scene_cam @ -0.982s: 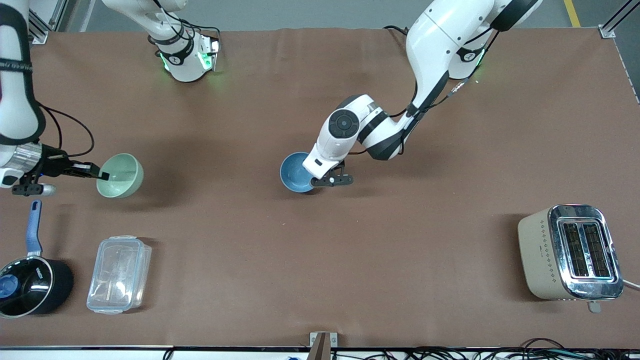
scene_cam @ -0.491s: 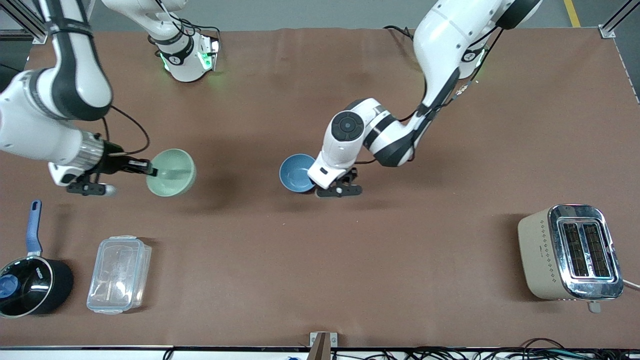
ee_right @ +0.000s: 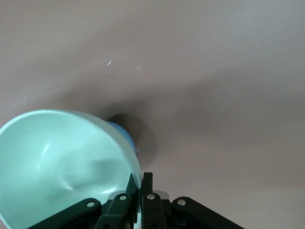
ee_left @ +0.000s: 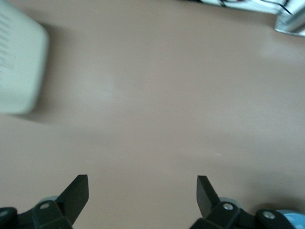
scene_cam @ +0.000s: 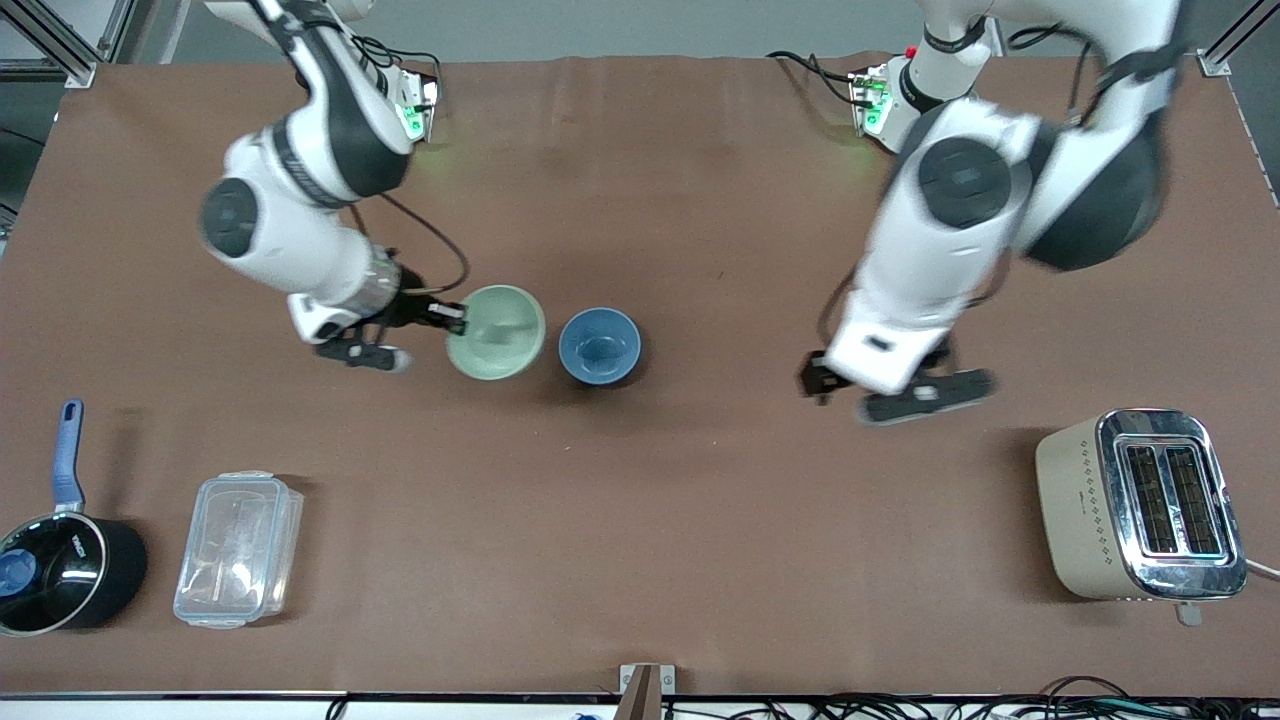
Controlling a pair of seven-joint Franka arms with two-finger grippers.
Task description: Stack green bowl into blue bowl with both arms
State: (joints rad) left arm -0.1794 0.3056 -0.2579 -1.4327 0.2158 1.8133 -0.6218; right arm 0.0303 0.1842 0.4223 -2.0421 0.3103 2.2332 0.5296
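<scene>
The green bowl (scene_cam: pixel 496 331) hangs in the air, held by its rim in my right gripper (scene_cam: pixel 452 319), right beside the blue bowl (scene_cam: pixel 599 345), toward the right arm's end of the table. In the right wrist view the fingers are shut on the green bowl's rim (ee_right: pixel 71 162), with a sliver of the blue bowl (ee_right: pixel 125 134) showing past it. The blue bowl stands alone on the brown table. My left gripper (scene_cam: pixel 900 392) is open and empty over bare table between the blue bowl and the toaster; its wrist view (ee_left: pixel 142 188) shows wide-apart fingers over bare cloth.
A beige toaster (scene_cam: pixel 1140 505) stands near the front camera at the left arm's end; its corner shows in the left wrist view (ee_left: pixel 19 67). A clear lidded box (scene_cam: pixel 238 548) and a black saucepan with a blue handle (scene_cam: pixel 62 560) sit at the right arm's end.
My right gripper carried the green bowl toward the table's middle, up beside the blue bowl. My left gripper let go of the blue bowl and pulled away toward the toaster.
</scene>
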